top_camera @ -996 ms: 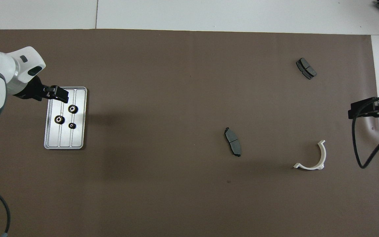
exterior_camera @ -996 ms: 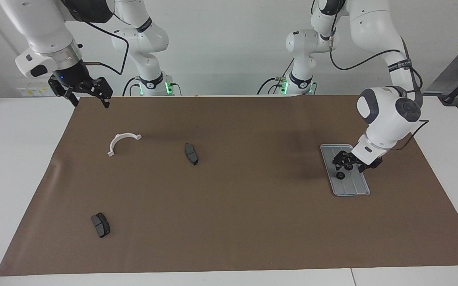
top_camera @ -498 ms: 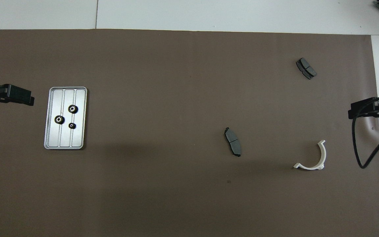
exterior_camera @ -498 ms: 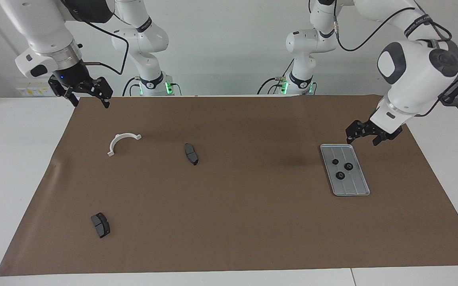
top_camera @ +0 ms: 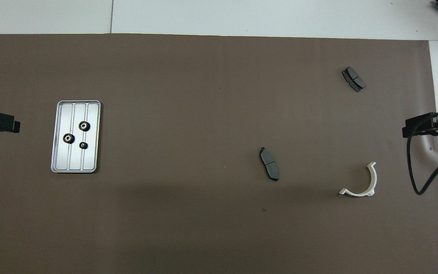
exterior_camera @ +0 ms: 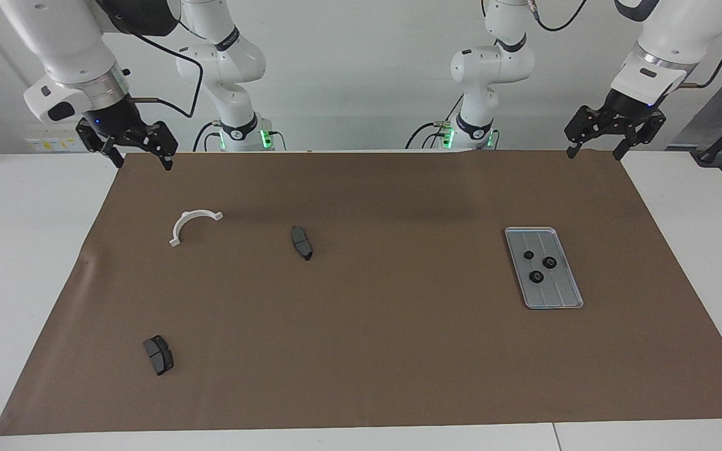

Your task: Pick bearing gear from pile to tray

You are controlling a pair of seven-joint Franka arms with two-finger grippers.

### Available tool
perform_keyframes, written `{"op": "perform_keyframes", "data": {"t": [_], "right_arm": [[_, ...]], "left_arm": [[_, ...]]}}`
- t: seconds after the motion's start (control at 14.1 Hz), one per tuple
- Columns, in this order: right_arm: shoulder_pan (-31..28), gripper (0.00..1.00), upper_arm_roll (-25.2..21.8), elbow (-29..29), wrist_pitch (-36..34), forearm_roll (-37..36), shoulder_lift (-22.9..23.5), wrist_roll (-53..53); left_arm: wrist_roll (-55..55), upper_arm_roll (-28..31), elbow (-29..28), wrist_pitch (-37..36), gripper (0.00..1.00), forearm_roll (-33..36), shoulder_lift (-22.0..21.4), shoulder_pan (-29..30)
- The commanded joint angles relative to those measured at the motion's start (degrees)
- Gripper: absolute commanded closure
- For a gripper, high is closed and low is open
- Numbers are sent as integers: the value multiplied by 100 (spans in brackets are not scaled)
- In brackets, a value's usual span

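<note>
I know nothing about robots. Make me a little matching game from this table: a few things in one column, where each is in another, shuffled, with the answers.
Things:
1. three black gears
2. white half-ring bracket
3. left gripper
4. tray

Places:
A. up in the air, over the brown mat's edge
B. flat on the mat, toward the left arm's end of the table
C. in the tray
D. on the mat, toward the right arm's end

Pairs: 1-C, 2-D, 3-A, 4-B

Both arms are glossy white with rounded joint housings and dark grey bands at the joints. Each base glows green. Above the black, linkage-built left gripper and right gripper sits a brushed silver wrist ring. Black cables loop along the white links down to each gripper.
</note>
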Motion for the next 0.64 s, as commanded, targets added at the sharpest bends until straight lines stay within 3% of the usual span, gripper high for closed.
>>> {"op": "perform_keyframes", "data": {"t": [0.0,0.57], "right_arm": [[-20,0,8,-54,-50,29,-72,-127],[-20,0,8,-46,-50,29,-72,-127]], "left_arm": [[-38,-22,-202,48,0,130,-140,-51],[-3,-31,-255,-83,0,130,-184,-7]]}}
